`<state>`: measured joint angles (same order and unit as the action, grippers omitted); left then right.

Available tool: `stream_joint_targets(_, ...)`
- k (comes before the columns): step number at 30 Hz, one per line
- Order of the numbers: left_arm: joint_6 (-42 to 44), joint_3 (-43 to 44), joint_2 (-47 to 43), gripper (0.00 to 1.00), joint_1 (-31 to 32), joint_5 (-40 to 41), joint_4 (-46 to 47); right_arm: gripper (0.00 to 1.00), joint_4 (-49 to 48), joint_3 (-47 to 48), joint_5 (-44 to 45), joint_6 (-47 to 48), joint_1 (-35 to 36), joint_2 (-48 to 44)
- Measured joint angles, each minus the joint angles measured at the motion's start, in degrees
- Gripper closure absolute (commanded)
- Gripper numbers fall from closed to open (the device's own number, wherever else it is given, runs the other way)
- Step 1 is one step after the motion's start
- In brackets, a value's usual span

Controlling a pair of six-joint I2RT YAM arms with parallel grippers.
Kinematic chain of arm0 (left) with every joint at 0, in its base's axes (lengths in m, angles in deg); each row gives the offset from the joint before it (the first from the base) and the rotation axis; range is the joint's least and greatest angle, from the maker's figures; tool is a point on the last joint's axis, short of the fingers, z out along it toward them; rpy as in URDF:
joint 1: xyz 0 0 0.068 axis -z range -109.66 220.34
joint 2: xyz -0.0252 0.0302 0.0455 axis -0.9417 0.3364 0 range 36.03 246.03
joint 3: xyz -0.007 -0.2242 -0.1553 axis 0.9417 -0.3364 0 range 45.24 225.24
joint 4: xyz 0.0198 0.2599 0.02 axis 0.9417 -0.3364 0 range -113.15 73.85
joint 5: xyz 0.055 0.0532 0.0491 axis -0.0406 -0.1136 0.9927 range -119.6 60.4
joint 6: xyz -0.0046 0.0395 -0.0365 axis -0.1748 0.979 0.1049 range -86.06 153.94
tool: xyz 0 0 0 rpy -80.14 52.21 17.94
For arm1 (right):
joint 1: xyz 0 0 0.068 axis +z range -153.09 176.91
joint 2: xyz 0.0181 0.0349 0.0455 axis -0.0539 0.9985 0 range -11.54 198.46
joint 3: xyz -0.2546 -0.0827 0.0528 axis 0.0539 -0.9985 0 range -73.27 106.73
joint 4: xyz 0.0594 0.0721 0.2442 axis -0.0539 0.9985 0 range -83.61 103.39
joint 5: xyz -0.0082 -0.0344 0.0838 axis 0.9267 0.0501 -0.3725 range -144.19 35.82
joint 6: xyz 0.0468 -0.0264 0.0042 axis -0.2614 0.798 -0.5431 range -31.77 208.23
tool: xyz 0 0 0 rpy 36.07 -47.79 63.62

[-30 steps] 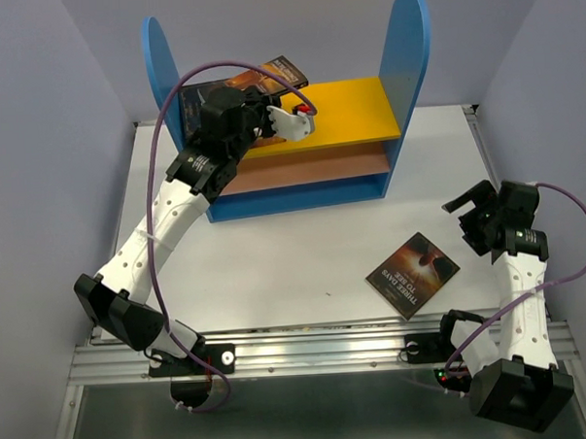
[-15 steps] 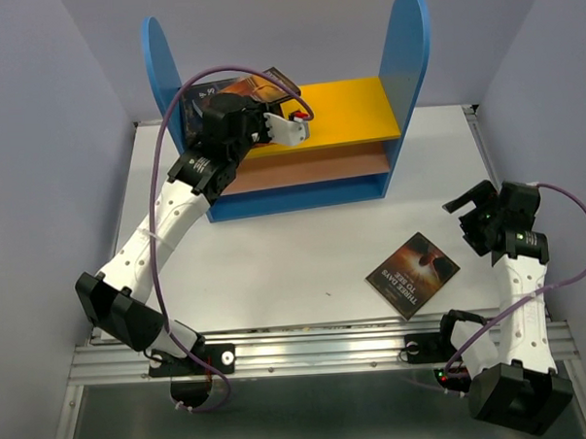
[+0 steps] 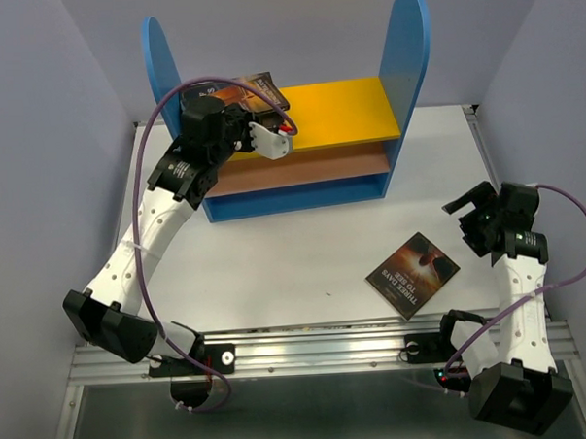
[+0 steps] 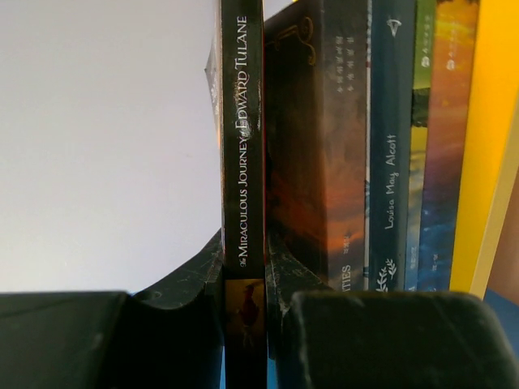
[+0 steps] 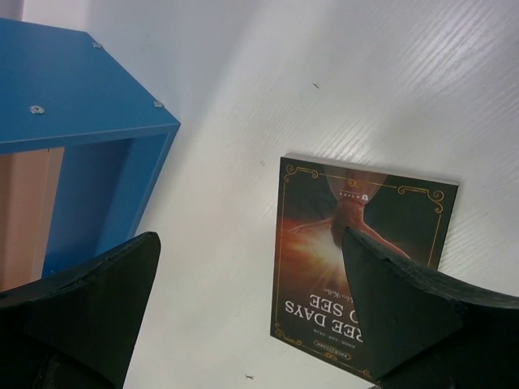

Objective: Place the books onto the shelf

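My left gripper (image 3: 273,135) is shut on the spine of a dark book (image 4: 243,146) titled "The Miraculous Journey of Edward Tulane", held flat over the left end of the shelf's yellow board (image 3: 351,105). That book (image 3: 260,86) shows just behind the gripper in the top view. In the left wrist view the fingers (image 4: 280,267) pinch the spine, and several more books (image 4: 392,162) lie flat under it on the yellow board, to its right in this turned view (image 4: 496,146). Another book, "Three Days to See" (image 3: 412,274), lies flat on the table. My right gripper (image 3: 480,216) hovers open to its right; in the right wrist view the book (image 5: 357,259) lies partly behind the right finger.
The shelf (image 3: 407,54) has two tall blue side panels, a brown lower board (image 3: 310,167) and a blue base, at the back of the white table (image 3: 295,258). Its blue corner (image 5: 81,121) shows in the right wrist view. Grey walls enclose the table.
My left arm has swung left along the shelf with the book still in its grip, closer to the left side panel. The right arm and the book on the table have not moved.
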<state>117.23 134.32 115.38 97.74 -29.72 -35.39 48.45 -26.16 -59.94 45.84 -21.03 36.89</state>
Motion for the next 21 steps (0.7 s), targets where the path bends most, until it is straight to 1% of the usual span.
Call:
stream_joint_targets(1, 0.5, -0.2, -0.1, 1.0, -0.3, -0.5, -0.2, 0.0, 0.0, 0.0, 0.0, 0.0, 0.0, 0.0)
stream_joint_targets(2, 0.8, -0.3, -0.2, 0.91, -0.5, -0.8, -0.3, 0.0, 0.0, 0.0, 0.1, 0.0, 0.0, 0.0)
stream_joint_targets(4, 1.3, -0.4, -0.2, 0.82, -0.9, -1.3, -0.4, 0.0, 0.0, 0.0, 0.2, 0.0, 0.0, 0.0)
stream_joint_targets(5, 1.3, -0.5, -0.2, 0.72, -1.0, -1.5, -0.4, 0.0, 0.0, 0.0, 0.2, 0.0, 0.0, 0.0)
stream_joint_targets(7, 1.2, -0.5, -0.2, 0.67, -1.2, -1.7, -0.3, 0.0, 0.0, 0.0, 0.2, 0.0, 0.0, 0.0)
stream_joint_targets(8, 1.1, -0.5, -0.2, 0.67, -1.3, -1.8, -0.2, 0.0, 0.0, 0.0, 0.2, 0.0, 0.0, 0.0)
stream_joint_targets(9, 0.9, -0.5, -0.2, 0.61, -1.5, -1.8, -0.3, 0.0, 0.0, 0.0, 0.2, 0.0, 0.0, 0.0)
stream_joint_targets(11, 0.5, -0.5, -0.2, 0.56, -1.6, -1.8, -0.2, 0.0, 0.0, 0.0, 0.2, 0.0, 0.0, 0.0)
stream_joint_targets(12, 0.0, -0.4, -0.1, 0.49, -1.6, -1.8, -0.3, 0.0, 0.0, 0.0, 0.2, 0.0, 0.0, 0.0)
stream_joint_targets(21, -3.2, 0.2, -0.1, 0.42, -2.0, -2.9, -0.5, 0.0, 0.0, -0.1, 0.2, 0.0, 0.0, 0.0)
